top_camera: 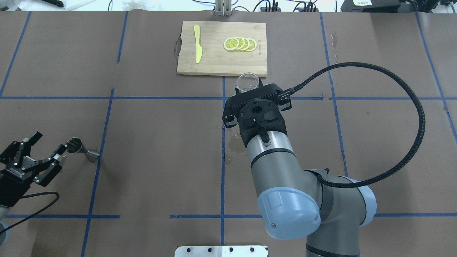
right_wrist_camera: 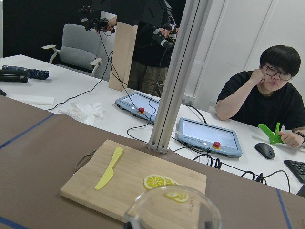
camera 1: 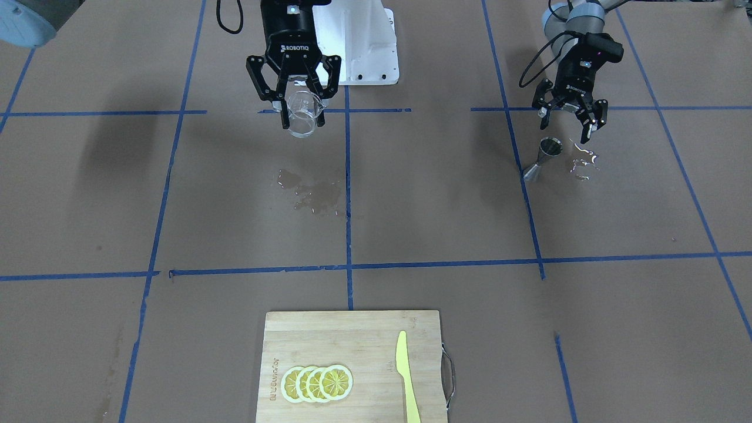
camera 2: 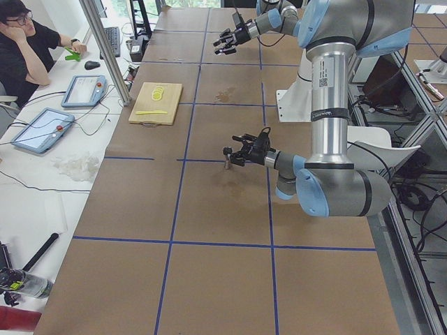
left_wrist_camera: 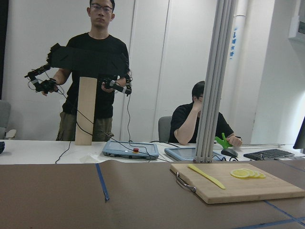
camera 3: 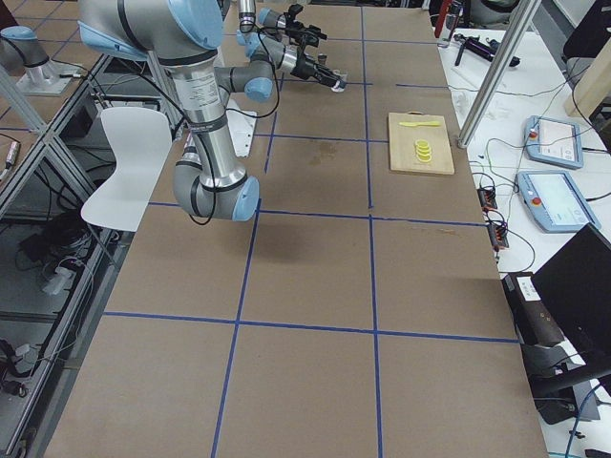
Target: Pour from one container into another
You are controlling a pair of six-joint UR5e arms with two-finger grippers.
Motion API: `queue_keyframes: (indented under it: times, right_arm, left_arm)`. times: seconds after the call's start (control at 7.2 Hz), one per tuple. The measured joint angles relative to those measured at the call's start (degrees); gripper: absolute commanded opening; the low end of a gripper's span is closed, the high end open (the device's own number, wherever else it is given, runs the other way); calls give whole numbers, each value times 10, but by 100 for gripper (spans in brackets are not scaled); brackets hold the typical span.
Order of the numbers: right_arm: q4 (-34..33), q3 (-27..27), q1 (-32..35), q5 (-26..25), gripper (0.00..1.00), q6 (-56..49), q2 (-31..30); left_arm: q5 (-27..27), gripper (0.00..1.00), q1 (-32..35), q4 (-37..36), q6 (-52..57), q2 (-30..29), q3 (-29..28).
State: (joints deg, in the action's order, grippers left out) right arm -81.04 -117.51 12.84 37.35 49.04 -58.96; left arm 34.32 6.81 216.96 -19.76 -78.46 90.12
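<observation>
My right gripper (camera 1: pixel 304 111) is shut on the clear glass beaker (camera 1: pixel 304 116) and holds it roughly upright above the table near the middle. From overhead, the beaker's rim (top_camera: pixel 247 81) pokes out past the wrist, and its lip (right_wrist_camera: pixel 171 210) fills the bottom of the right wrist view. I cannot tell whether it holds liquid. The steel jigger (camera 1: pixel 543 157) stands on the table on my left side. My left gripper (camera 1: pixel 564 130) hangs open just behind and above it, with nothing between the fingers. In the overhead view one fingertip (top_camera: pixel 61 149) is close to the jigger (top_camera: pixel 76 147).
A wet patch (camera 1: pixel 311 191) lies on the brown paper below the beaker, and droplets (camera 1: pixel 581 161) sit beside the jigger. A bamboo cutting board (camera 1: pixel 364 335) with lemon slices (camera 1: pixel 317 383) and a yellow knife (camera 1: pixel 406 376) lies at the far edge. Operators are beyond it.
</observation>
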Motion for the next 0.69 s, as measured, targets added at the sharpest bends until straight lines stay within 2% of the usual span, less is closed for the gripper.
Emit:
queue_keyframes:
  times: [0.14,0.28,0.56,0.69]
  right_arm:
    - [0,0,0,0,0,0,0]
    - [0,0,0,0,0,0,0]
    - [0,0,0,0,0,0,-1]
    - [0,1,-1,0,0,1,-1]
  left_arm:
    - [78,91,45,-3,15,30,11]
    - [182,92,116,-22,35,46,14]
    - [427,92,304,-125,84,47,14]
    - [515,94,382,-192,112,38,14]
